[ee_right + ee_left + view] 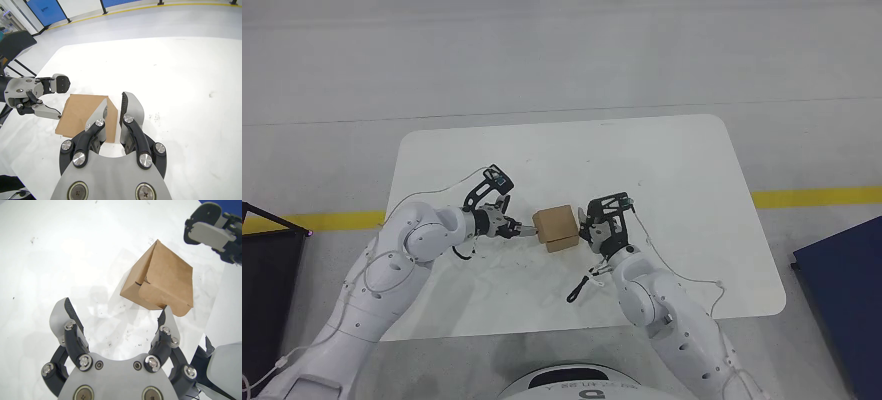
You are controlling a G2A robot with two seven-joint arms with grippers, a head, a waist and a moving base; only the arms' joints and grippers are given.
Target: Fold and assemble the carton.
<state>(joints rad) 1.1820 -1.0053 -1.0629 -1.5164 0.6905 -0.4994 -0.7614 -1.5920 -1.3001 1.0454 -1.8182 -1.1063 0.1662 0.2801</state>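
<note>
Two grippers flank one brown carton (pixel 555 228), which sits about mid-table on the white table (pixel 672 170), a little toward the near edge. On its left, the left gripper (pixel 116 306) has its jaws spread wide and released, one fingertip (pixel 166 317) touching the carton's lower left edge, where a rounded flap stands slightly loose with a dark gap beside it. On its right, the right gripper (pixel 114 98) has its jaws parted only narrowly and not clenched. One finger lies over the carton's right side, the other just off that edge with a sliver of table between.
</note>
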